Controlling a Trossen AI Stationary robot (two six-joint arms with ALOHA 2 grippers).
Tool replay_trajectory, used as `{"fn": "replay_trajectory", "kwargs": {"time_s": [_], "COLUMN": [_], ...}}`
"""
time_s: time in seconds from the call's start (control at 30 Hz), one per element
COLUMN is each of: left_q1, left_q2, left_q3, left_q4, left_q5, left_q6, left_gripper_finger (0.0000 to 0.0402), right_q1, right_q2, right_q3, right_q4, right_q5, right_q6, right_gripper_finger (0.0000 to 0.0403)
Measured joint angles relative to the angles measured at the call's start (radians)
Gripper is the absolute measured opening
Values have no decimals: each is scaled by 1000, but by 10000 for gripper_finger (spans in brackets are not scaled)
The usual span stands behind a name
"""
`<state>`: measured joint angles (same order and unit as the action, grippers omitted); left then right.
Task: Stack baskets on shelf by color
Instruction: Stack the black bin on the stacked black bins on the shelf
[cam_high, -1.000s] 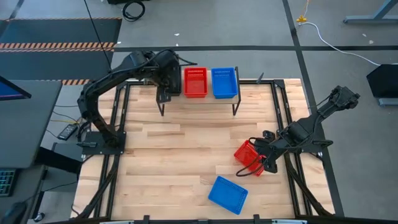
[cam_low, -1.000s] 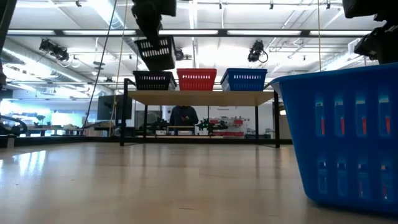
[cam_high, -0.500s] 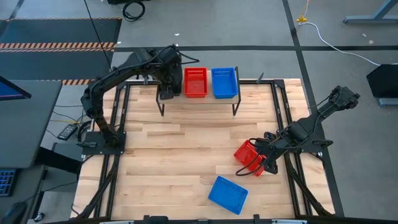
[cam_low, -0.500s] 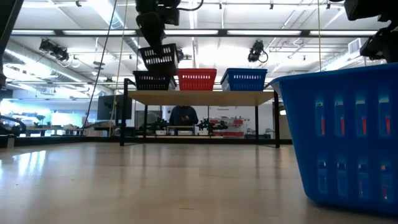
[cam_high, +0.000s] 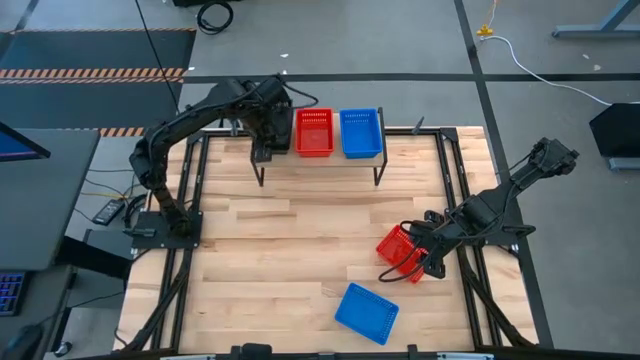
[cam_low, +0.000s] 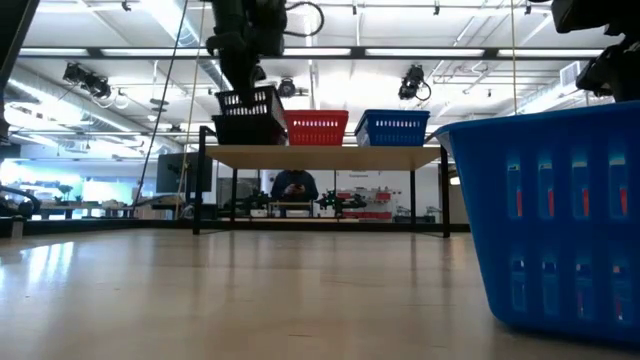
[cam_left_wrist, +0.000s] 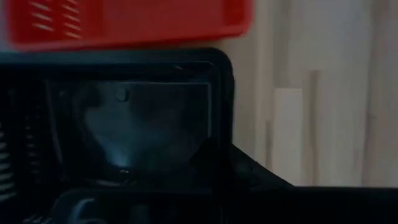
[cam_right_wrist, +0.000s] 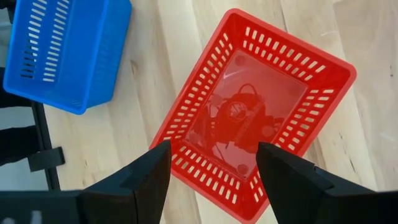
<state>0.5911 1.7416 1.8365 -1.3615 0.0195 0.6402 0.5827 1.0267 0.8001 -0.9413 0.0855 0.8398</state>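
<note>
While the left gripper (cam_low: 243, 75), fingers closed on a black basket (cam_low: 247, 102), lowers it onto the black one on the shelf (cam_low: 325, 156) beside the red basket (cam_low: 316, 127), release appears next; the right gripper (cam_right_wrist: 211, 163) hovers open over a red basket on the counter (cam_right_wrist: 256, 111).

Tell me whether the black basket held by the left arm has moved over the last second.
Yes. In the low view the black basket in the left pincer has come down, now nearly nested in the black basket on the shelf, beside the red basket.
</note>
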Motion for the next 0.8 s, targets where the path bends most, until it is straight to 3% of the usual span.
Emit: {"fn": "replay_trajectory", "kwargs": {"time_s": [0.43,0.7,0.8], "left_q1": [-17,-77,-94], "left_q2": [-3,-3,-3], "left_q3": [-47,-47,-43], "left_q4": [-1,-2,-5], "left_q5": [1,-1,-46], "left_q6": [-103,-136,-154], "left_gripper_finger": [17,62,88], "right_q1": [0,0,0], "right_q2": [0,0,0], "right_q3": [0,0,0], "right_q4": [0,-3,-4], "right_q5": [4,15,17], "right_q6": [5,-15,-40], "right_gripper_finger": [240,240,240]}}
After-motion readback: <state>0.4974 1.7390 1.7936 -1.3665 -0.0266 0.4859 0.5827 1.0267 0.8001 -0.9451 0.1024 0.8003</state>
